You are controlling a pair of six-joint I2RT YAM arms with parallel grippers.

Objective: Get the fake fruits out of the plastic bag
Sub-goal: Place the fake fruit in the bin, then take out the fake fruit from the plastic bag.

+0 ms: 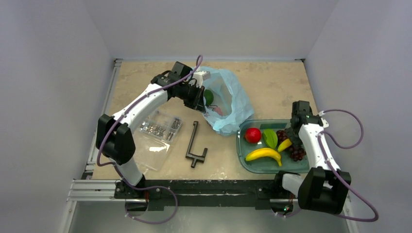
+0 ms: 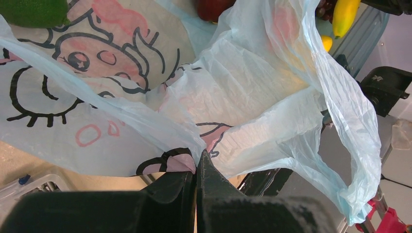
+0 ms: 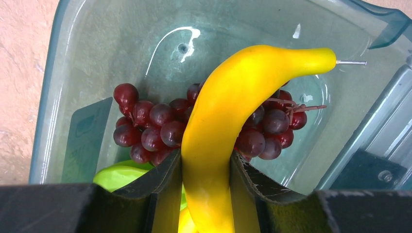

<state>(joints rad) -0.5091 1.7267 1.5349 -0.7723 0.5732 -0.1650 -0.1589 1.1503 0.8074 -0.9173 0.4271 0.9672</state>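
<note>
The light-blue plastic bag [image 1: 228, 104] lies at mid table with a green fruit [image 1: 209, 95] showing in its mouth. My left gripper [image 1: 197, 97] is shut on a fold of the bag's edge; in the left wrist view the jaws [image 2: 198, 158] pinch the printed film [image 2: 145, 121], with the green fruit [image 2: 34, 9] at the top left. My right gripper [image 1: 291, 138] is over the tray and shut on a small yellow banana [image 3: 233, 111]. Below it lie dark red grapes [image 3: 155, 126] and a green piece [image 3: 121, 174]. A red apple [image 1: 252, 135] and a large banana [image 1: 264, 154] lie in the tray.
The teal translucent tray [image 1: 245, 160] stands at the front right. A clear flat box of metal screws [image 1: 155, 133] and a black metal tool [image 1: 195, 145] lie left of the tray, in front of the bag. A metal rail runs along the near edge.
</note>
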